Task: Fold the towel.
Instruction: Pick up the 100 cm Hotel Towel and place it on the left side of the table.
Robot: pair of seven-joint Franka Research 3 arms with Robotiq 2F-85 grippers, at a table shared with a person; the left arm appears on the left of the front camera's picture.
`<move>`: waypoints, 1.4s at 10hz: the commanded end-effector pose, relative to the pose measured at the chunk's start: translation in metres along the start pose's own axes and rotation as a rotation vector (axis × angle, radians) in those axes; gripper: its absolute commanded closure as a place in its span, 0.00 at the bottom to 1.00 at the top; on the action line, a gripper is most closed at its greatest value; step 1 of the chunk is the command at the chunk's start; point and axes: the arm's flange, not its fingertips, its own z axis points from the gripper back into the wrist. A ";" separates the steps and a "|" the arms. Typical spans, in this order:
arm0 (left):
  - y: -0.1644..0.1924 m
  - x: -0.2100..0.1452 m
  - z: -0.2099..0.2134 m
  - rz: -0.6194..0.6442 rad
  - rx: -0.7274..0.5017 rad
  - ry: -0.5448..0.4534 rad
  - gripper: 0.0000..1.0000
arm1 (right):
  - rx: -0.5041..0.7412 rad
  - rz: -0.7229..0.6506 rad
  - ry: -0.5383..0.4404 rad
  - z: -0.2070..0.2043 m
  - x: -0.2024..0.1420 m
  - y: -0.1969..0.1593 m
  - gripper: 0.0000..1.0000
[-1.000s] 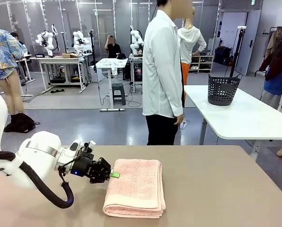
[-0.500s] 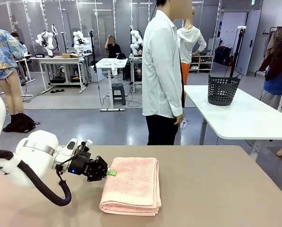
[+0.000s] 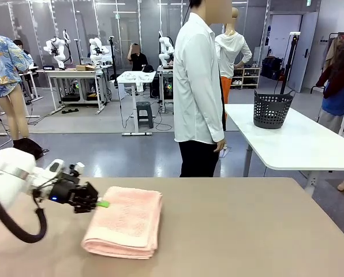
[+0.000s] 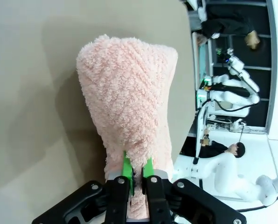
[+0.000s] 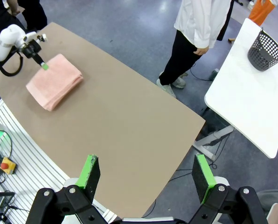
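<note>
The salmon-pink towel (image 3: pixel 126 222) lies folded into a thick rectangle on the left half of the brown table (image 3: pixel 247 231). My left gripper (image 3: pixel 103 203) comes in from the left, low over the table, and is shut on the towel's left edge. In the left wrist view the green fingers (image 4: pixel 126 169) pinch a fold of the towel (image 4: pixel 125 93), which stretches away from them. From high above, the right wrist view shows the towel (image 5: pixel 55 81), the left gripper (image 5: pixel 43 65) at its corner, and my right gripper (image 5: pixel 146 172) open with nothing between its pads.
A person in a white shirt (image 3: pixel 198 86) stands at the far side of the table, hands down. Behind on the right, a white table (image 3: pixel 299 138) carries a black basket (image 3: pixel 272 109).
The left arm has drawn back to the left, dragging the folded towel with it across the table. The right gripper has stayed open.
</note>
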 end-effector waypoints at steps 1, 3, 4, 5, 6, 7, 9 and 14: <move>0.015 -0.008 0.054 0.001 0.003 0.036 0.99 | 0.000 -0.013 0.008 0.000 0.001 0.001 0.00; 0.047 -0.021 0.110 0.022 0.055 0.029 0.99 | 0.000 -0.013 0.008 0.000 0.001 0.001 0.00; 0.068 -0.031 0.143 0.035 0.089 -0.022 0.99 | 0.000 -0.013 0.008 0.000 0.001 0.001 0.00; 0.079 -0.041 0.168 0.028 0.120 -0.027 0.99 | 0.000 -0.013 0.008 0.000 0.001 0.001 0.00; 0.090 -0.047 0.189 0.037 0.151 -0.034 0.99 | 0.000 -0.013 0.008 0.000 0.001 0.001 0.00; 0.096 -0.050 0.204 0.039 0.155 -0.074 0.99 | 0.000 -0.013 0.008 0.000 0.001 0.001 0.00; 0.095 -0.050 0.211 0.008 0.150 -0.082 0.99 | 0.000 -0.013 0.008 0.000 0.001 0.001 0.00; 0.075 -0.052 0.207 -0.018 0.187 -0.131 0.03 | 0.000 -0.013 0.008 0.000 0.001 0.001 0.00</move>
